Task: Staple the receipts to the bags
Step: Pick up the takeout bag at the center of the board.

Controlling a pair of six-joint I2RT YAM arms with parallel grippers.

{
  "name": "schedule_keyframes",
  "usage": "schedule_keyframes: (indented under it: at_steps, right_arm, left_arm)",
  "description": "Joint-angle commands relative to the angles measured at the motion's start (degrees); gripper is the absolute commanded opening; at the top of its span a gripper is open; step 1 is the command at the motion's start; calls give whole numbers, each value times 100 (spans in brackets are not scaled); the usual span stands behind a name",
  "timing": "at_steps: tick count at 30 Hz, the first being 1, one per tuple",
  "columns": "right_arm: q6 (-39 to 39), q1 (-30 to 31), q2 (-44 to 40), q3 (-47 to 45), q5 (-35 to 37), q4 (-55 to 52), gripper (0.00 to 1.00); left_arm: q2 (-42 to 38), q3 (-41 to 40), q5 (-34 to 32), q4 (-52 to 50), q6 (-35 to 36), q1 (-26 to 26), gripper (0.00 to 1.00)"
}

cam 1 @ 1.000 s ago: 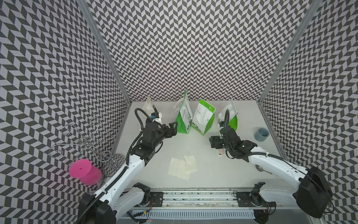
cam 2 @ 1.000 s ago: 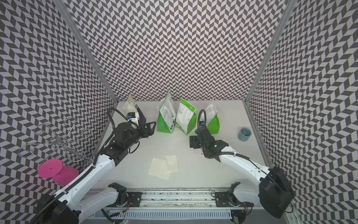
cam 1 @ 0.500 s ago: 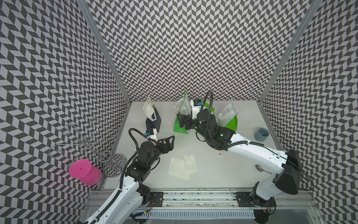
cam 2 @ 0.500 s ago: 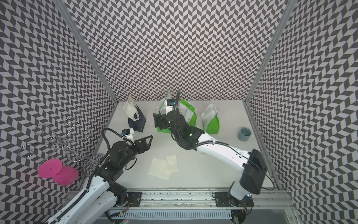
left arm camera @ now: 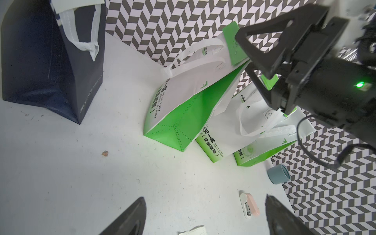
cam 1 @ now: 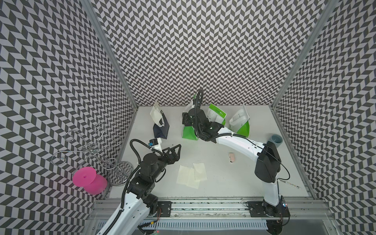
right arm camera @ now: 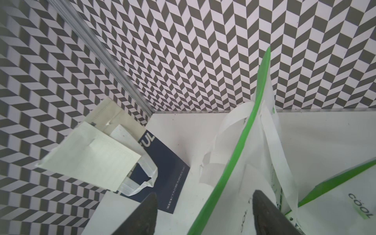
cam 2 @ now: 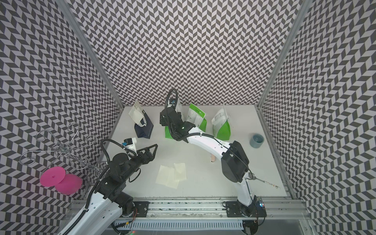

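My right gripper (cam 1: 185,120) (right arm camera: 205,199) is open at the back, its jaws astride the top edge of the leftmost green bag (cam 1: 190,132) (right arm camera: 234,152). Two more green bags (cam 1: 216,114) (cam 1: 240,122) stand to its right. The navy bag (cam 1: 161,130) (right arm camera: 168,173) sits further left with a receipt (cam 1: 155,114) (right arm camera: 91,158) against its top. Loose receipts (cam 1: 191,176) (cam 2: 172,176) overlap on the table in front. My left gripper (cam 1: 174,149) (left arm camera: 204,203) hovers open and empty left of them. The pinkish stapler (cam 1: 232,160) (left arm camera: 249,205) lies on the table beside the right arm.
A grey-blue cup (cam 1: 276,140) (left arm camera: 278,174) stands by the right wall. A spoon (cam 2: 264,182) lies near the front right corner. By the left wall are a wire rack (cam 1: 91,148) and a pink spool (cam 1: 89,180).
My right arm swung from the right side across to the leftmost green bag and its jaws narrowed. My left arm pulled back from the navy bag toward the front.
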Motion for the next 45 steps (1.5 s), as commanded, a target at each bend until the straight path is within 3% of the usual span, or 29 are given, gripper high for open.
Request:
schedule_keyframes:
  at_steps: [1,7,15,23,35,45]
  right_arm:
    - [-191,36,65,50,-253,208,62]
    - [-336,14,-45,-159,-363,244,36]
    - [-613,-25,-468,-651,-339,519,19]
    - [-1173,-77,-1194,-1543,-789,1238,1]
    - [-2289,-245,-2701,-2899,-1919,1452,0]
    - [-3652,-1175,-3673,-3414,-4340,535,0]
  left_arm:
    - [-118,146,41,-143,-46,-36,92]
    - [-122,339,46,-274,36,-31,92]
    - [-316,488,108,-441,85,-31,92]
    - [-356,646,346,-497,76,-31,92]
    - [-272,1063,1107,-591,297,-32,91]
    - [-272,1511,1970,-554,817,-31,91]
